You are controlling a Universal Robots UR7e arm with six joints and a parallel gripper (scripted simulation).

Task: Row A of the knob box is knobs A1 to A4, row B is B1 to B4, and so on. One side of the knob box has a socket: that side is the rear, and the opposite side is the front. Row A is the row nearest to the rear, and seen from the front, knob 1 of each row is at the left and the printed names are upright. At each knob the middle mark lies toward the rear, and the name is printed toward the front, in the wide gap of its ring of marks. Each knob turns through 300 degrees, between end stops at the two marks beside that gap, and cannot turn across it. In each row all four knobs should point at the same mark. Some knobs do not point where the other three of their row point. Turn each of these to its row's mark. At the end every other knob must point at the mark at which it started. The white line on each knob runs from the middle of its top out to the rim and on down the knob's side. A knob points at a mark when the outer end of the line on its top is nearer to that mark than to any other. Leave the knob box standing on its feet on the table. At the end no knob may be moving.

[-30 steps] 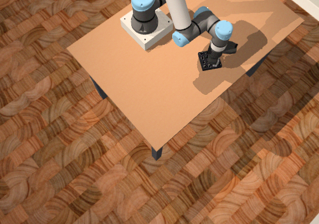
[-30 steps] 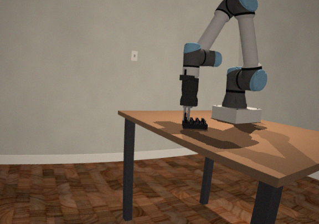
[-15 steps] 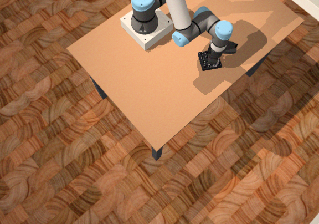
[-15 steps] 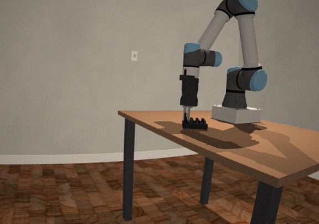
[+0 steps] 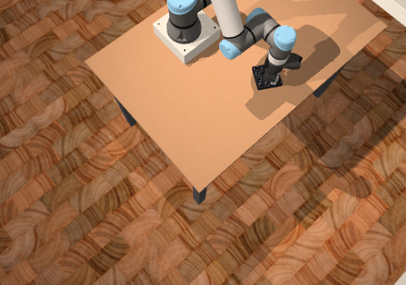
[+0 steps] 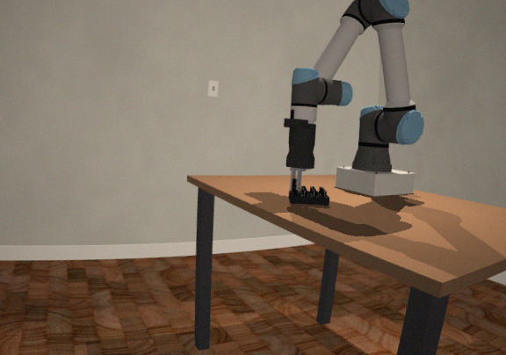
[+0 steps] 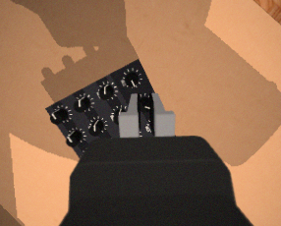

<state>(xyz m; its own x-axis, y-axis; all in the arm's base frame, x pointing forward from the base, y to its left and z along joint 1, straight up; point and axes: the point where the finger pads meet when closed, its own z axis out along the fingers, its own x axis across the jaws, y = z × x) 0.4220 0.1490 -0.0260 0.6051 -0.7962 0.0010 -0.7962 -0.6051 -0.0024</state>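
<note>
The black knob box (image 7: pixel 95 112) stands on the table and also shows in the top view (image 5: pixel 266 77) and the exterior view (image 6: pixel 309 196). In the wrist view one row of four knobs runs along its far side, with white lines at differing angles, and a second row lies nearer to me. My gripper (image 7: pixel 144 104) points straight down and is shut on the knob (image 7: pixel 145 109) at the right end of that nearer row. The fingers touch both sides of the knob. Its white line shows between them. I cannot read the printed names. The gripper body hides the rest of the box.
The arm's white base plate (image 5: pixel 187 34) stands on the table behind the box, and it also shows in the exterior view (image 6: pixel 375 181). The box sits near the table's right edge (image 5: pixel 317 89). The arm's shadows fall around it.
</note>
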